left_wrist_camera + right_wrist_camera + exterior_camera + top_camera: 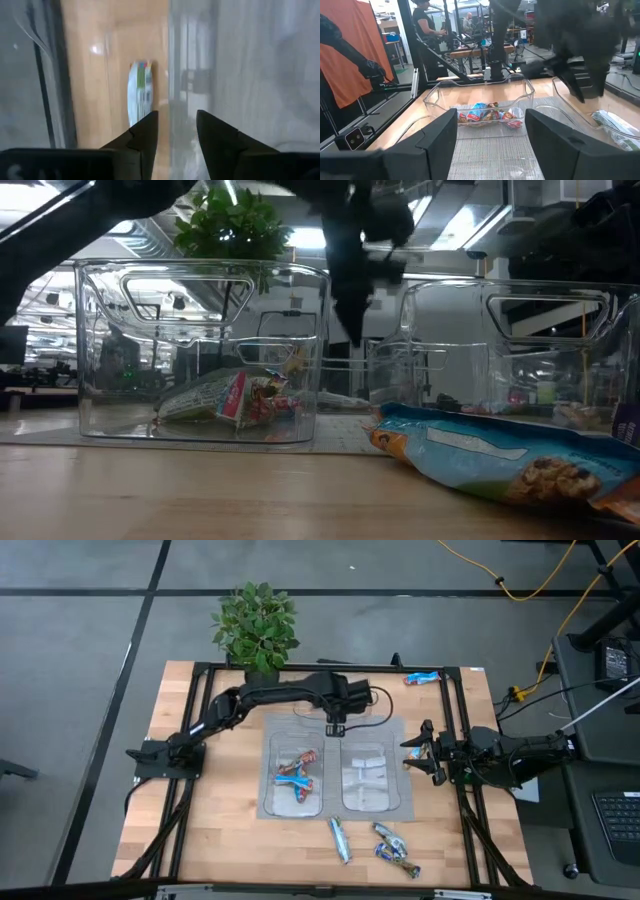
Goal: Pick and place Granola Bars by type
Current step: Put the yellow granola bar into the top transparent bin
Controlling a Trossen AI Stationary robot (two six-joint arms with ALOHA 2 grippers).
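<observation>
Above the far ends of two clear trays, hanging over the gap between them: left end effector (336, 728), fingers (145, 136) narrowly parted and gripping nothing, a pale bar (139, 94) lying blurred in a third clear tray beyond them in the left wrist view. Hiding behind glare and smear in that view: tray walls, hard to trace.

Lying heaped in the left tray (272, 775): bright blue and red granola bars (296, 778), crinkled wrappers overlapping so the count is hard to make out. Resting in the right tray (346, 772): pale silvery bars (367, 774), nearly blending with the clear plastic and the grey mat (403, 812) underneath.

Waiting just off the mat's right edge, above the worktop (220, 830): right end effector (422, 753), fingers spread wide, empty.

Scattering along the near edge: one pale bar (340, 839) and a few dark blue crinkly ones (394, 848), well apart from the trays. Sitting alone by the far right corner: one blue bar (421, 678). Cropping off at the low view's right edge: a blue wrapper (500, 460). Standing at the far edge: a leafy potted plant (256, 625).
</observation>
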